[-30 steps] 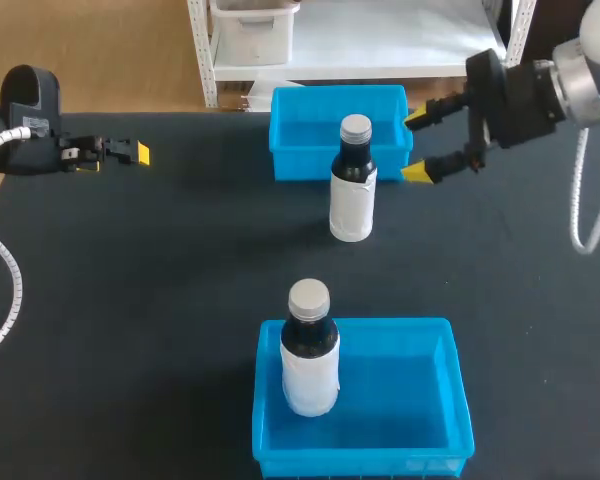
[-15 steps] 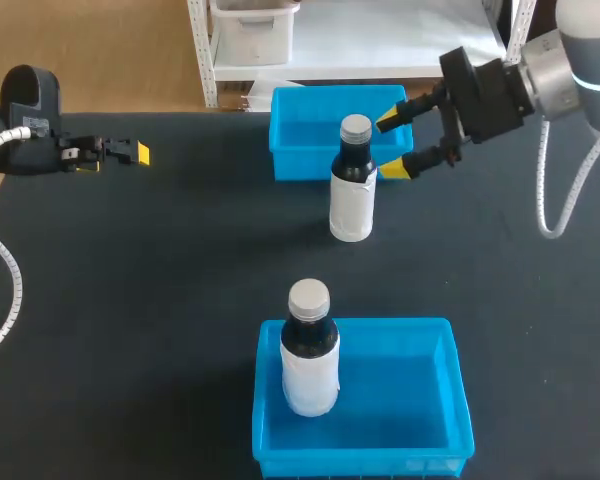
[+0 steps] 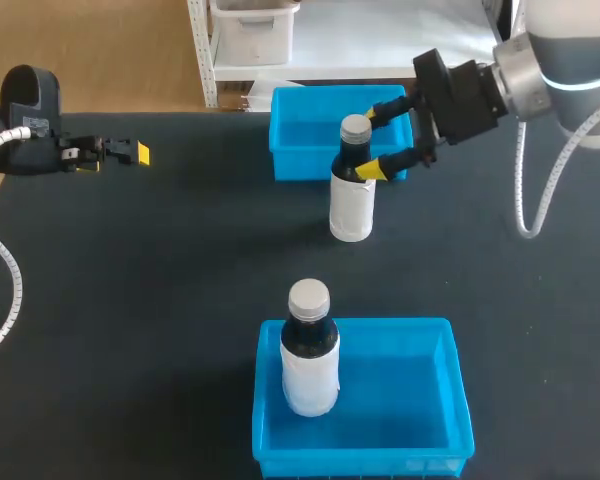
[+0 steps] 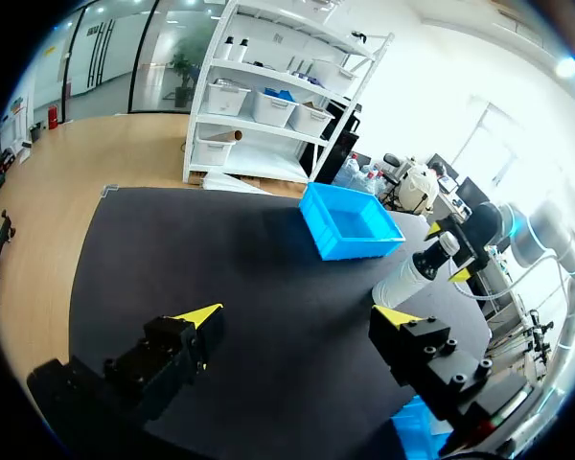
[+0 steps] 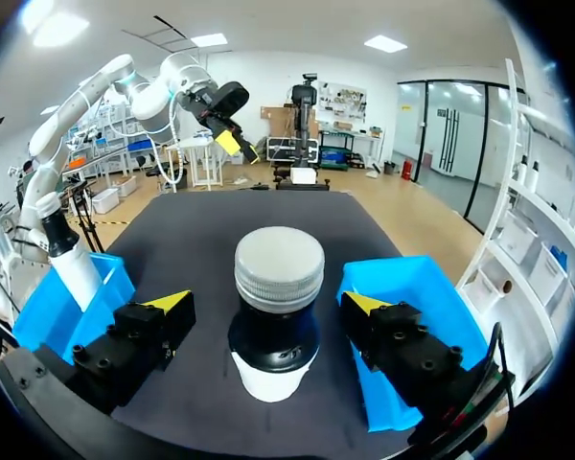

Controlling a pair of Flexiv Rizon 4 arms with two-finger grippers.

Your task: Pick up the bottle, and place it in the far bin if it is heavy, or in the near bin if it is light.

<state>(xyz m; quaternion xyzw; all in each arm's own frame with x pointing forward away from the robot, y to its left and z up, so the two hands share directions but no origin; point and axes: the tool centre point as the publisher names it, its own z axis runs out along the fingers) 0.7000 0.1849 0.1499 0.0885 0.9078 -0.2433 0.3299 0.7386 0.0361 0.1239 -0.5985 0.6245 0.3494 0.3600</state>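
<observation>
A dark bottle [image 3: 351, 190] with a grey cap and white label stands upright on the black table between the two bins. My right gripper [image 3: 368, 141] is open, one yellow tip on each side of the bottle's neck with gaps showing. In the right wrist view the bottle [image 5: 279, 269] stands between the spread fingers of the right gripper [image 5: 266, 303]. The blue far bin [image 3: 298, 138] lies just behind the bottle. The blue near bin [image 3: 425, 400] holds a second, similar bottle [image 3: 309, 350]. My left gripper [image 3: 128, 152] hangs open at the table's far left, away from everything.
In the left wrist view the left gripper [image 4: 297, 314] is over bare black table, with the far bin [image 4: 350, 222] and the bottle [image 4: 414, 276] ahead. The table edge runs behind the far bin.
My right gripper has moved left from beside the far bin until its open fingers stand on both sides of the bottle's neck. The left arm and the bottles have not moved.
</observation>
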